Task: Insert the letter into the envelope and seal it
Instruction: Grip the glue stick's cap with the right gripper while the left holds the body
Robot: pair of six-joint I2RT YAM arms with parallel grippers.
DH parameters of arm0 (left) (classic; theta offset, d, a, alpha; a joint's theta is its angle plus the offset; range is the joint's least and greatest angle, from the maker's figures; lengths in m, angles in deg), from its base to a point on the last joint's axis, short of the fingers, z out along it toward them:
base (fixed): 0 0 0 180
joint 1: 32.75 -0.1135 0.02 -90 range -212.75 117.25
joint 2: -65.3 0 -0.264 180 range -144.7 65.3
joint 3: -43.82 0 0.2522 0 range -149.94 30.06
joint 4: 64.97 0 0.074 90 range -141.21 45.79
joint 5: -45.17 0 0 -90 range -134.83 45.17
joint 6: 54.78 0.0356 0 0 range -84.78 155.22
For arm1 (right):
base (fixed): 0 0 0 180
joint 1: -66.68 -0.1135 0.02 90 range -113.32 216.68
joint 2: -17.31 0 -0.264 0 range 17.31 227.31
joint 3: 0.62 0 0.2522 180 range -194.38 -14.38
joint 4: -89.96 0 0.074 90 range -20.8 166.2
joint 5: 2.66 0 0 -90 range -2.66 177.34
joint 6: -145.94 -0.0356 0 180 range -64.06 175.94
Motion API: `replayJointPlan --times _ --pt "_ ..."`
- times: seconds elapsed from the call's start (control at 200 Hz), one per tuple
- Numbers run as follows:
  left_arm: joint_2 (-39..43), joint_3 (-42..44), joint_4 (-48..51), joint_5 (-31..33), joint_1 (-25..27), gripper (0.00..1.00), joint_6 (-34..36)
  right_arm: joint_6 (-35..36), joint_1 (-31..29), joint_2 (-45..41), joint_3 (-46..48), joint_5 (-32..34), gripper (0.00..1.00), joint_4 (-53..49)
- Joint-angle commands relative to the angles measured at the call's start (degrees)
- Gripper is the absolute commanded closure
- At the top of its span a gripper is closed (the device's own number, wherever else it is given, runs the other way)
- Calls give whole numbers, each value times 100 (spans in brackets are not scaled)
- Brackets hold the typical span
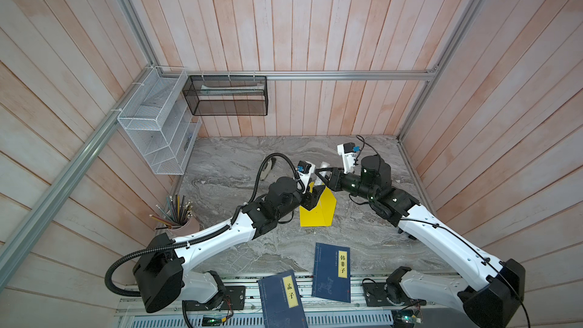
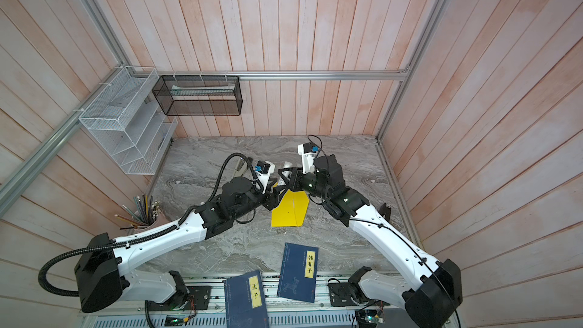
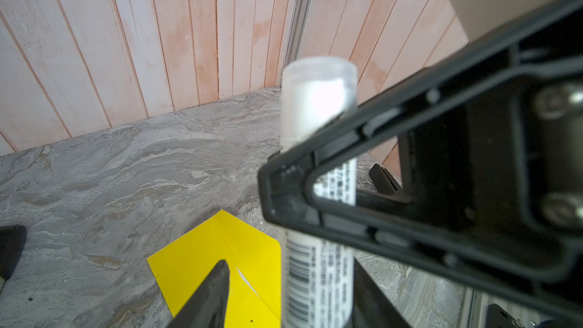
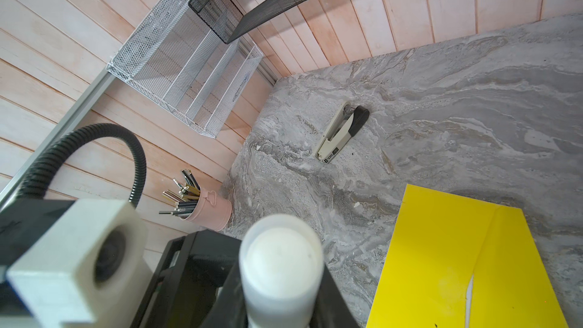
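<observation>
Right end effector (image 1: pixel 319 174) clamped across a glue stick (image 3: pixel 312 279), just under its cap; the left wrist view shows the grip close up. Left end effector (image 3: pixel 290 263) sits lower on the same stick. Its fingers (image 3: pixel 214 291) stand apart either side of the barrel, one clear of it, the far one too close to call. Both meet above the back end of the envelope.

Surface (image 1: pixel 252 159): grey marble-look, bare around the work.
Envelope (image 1: pixel 317 212): yellow, flat on the surface mid-field, tapered flap laid open and pointing away from the arm bases.
Glue stick: white barrel with barcode, held off the surface over the flap.
Cap (image 4: pixel 280 257): translucent, on.
Letter: no loose sheet anywhere in view. Thin white sliver (image 4: pixel 470 291) at the envelope's seam is likely its edge, so judged inside.

Step in hand, by my reading: sealing, glue stage. Only the right side grips the stick firmly.
Next move calls for: cap off, which needs a second grip on cap or barrel. Then glue end drawn along the flap, flap folded down and pressed.
</observation>
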Motion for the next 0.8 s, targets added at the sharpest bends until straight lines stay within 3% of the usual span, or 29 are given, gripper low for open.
replayJointPlan --times 0.0,0.245,0.395,0.675,0.795 --pt "45 -106 -166 -157 11 44 127 169 26 -61 -199 -82 85 -280" --pt "67 -164 -153 -413 -1 47 129 412 31 -6 -262 -61 85 -518" --pt "4 -223 -109 -554 -18 54 128 480 17 31 -279 -163 84 -580" --pt "-81 -302 -45 -839 -79 54 58 628 8 65 -340 -240 82 -737" --pt "-141 -344 30 -876 -92 62 53 654 -8 50 -357 -236 82 -738"
